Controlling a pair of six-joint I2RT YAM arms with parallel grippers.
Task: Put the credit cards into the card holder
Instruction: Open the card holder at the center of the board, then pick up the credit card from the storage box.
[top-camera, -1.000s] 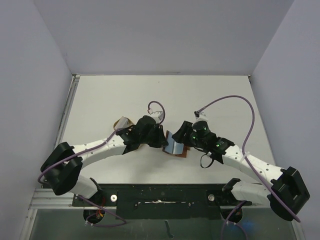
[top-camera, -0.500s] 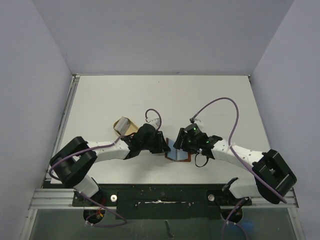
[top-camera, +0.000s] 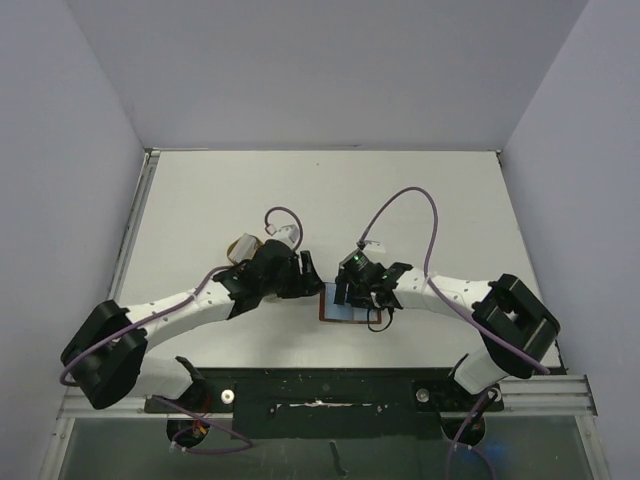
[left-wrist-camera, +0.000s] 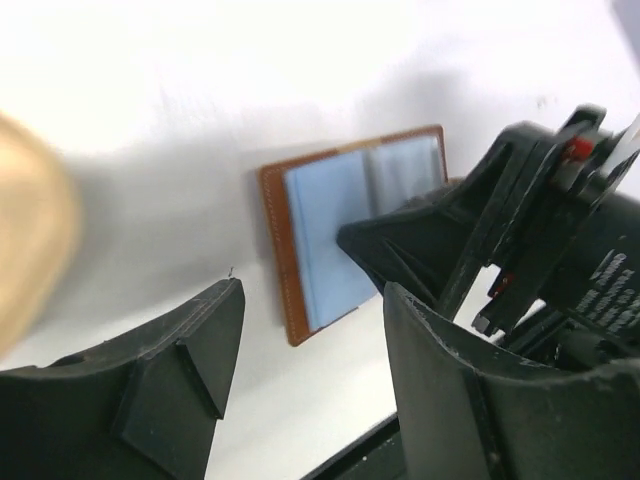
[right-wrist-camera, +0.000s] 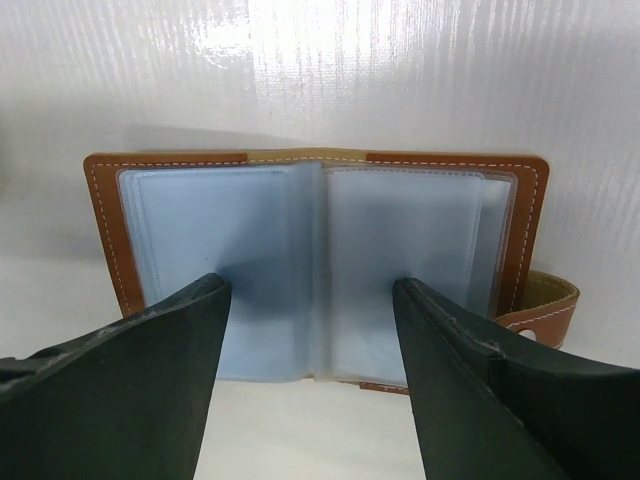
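Right now the card holder lies open and flat directly under the right gripper, jaws wide and empty, left gripper just beside it also wide, the holder's pale blue sleeves showing no card yet, so next move needs either tool fetching a card.

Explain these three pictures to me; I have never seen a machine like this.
These are two robot arms bolted at the near edge of a white table. One picture looks down from above; the other two come from a camera on each wrist. The left end effector and the right end effector are both open and hold nothing. Just under the right one lies an open brown leather wallet with clear plastic sleeves, flat on the table. A tan rounded tray sits partly hidden beside the left arm.
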